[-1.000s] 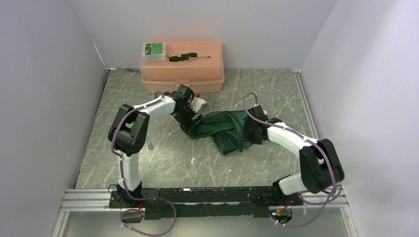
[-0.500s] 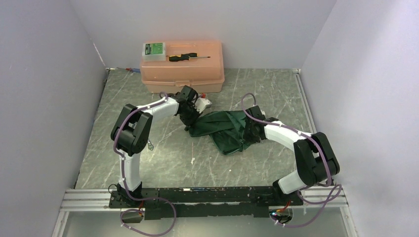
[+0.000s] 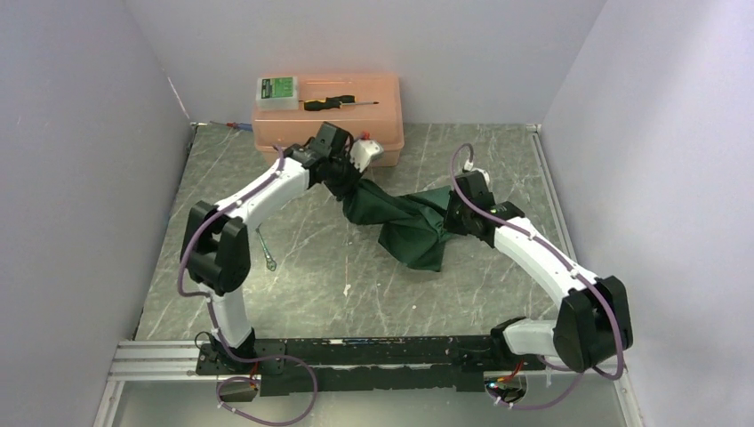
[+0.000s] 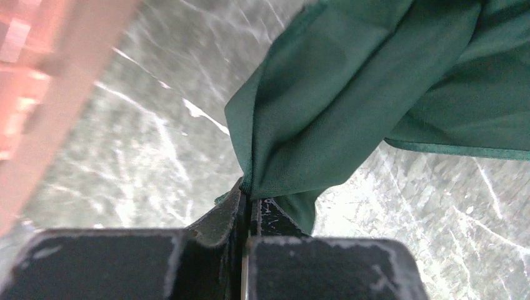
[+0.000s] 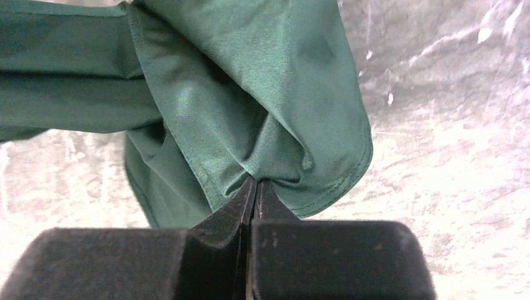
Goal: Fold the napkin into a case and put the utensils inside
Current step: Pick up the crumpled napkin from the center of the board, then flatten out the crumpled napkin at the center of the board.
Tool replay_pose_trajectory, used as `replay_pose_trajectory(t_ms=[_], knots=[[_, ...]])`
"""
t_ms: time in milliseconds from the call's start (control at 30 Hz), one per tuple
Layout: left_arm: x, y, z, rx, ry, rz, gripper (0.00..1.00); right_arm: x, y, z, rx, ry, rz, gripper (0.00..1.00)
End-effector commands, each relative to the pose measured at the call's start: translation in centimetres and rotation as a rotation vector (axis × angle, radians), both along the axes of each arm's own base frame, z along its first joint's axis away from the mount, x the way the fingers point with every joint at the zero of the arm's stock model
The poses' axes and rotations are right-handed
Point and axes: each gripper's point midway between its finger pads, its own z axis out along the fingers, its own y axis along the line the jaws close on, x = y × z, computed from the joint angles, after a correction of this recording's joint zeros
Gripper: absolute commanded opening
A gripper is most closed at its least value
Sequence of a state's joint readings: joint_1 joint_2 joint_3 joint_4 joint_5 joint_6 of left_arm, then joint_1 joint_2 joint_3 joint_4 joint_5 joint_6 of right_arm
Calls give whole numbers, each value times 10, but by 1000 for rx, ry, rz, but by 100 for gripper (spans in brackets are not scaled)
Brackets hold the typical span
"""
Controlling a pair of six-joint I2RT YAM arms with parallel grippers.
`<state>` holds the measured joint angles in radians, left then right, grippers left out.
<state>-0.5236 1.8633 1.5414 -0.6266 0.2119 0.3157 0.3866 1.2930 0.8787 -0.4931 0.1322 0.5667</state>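
The dark green napkin hangs bunched between my two grippers, its lower fold sagging toward the table. My left gripper is shut on the napkin's left end, just in front of the box. In the left wrist view the cloth runs out from the pinched left gripper. My right gripper is shut on the napkin's right end. The right wrist view shows a gathered fold of napkin caught in the right gripper. One thin silver utensil lies on the table by the left arm.
A peach plastic box stands at the back, close behind the left gripper. A small green-and-white case and a black-handled screwdriver lie on its lid. Grey walls close in the left, back and right sides.
Both grippers have shut on the napkin. The left arm moved back toward the box and the right arm moved back too, lifting and stretching the cloth between them.
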Motion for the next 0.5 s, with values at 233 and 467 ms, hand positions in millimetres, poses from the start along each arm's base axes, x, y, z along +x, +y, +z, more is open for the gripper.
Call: replay_pose_trajectory(t_ms=[233,467], knots=[[26,40,159,-28,-360,98,3,4,0,88,13,-149,45,0],[-36,69,237,-45,-408,65,3,-48,35,136,17,-169,211,0]])
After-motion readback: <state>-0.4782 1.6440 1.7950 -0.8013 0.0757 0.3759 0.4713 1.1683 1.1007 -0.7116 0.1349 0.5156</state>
